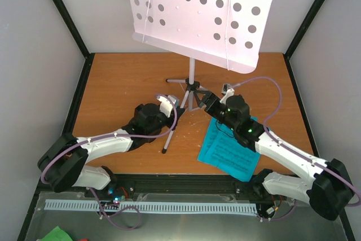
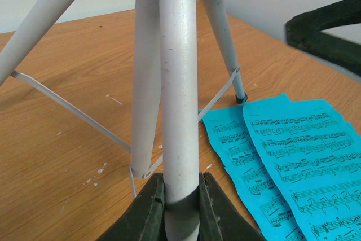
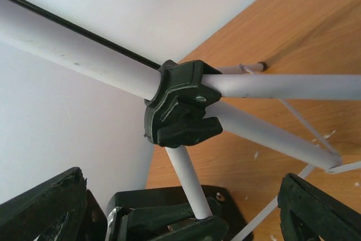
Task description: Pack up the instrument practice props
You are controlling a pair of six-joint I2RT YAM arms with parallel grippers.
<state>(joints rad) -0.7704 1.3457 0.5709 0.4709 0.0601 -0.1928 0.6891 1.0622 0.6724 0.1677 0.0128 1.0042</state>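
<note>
The white music stand [image 1: 192, 74] stands at the middle of the table, its perforated tray [image 1: 197, 9] up high. My left gripper [image 1: 177, 111] is shut on one tripod leg [image 2: 180, 83], with both fingers [image 2: 144, 213] pressed against the tube. My right gripper [image 1: 204, 101] is open just right of the black tripod hub [image 3: 180, 103], and nothing lies between its fingers [image 3: 321, 207]. Cyan sheet-music pages [image 1: 228, 150] lie flat on the table under the right arm, and they also show beside the held leg as overlapping pages [image 2: 282, 156]. The metronome is out of view.
The wooden table [image 1: 124, 83] is walled by grey panels on both sides and at the back. Thin brace rods [image 2: 67, 111] link the tripod legs near the surface. A white slotted rail [image 1: 146, 206] runs along the near edge by the arm bases.
</note>
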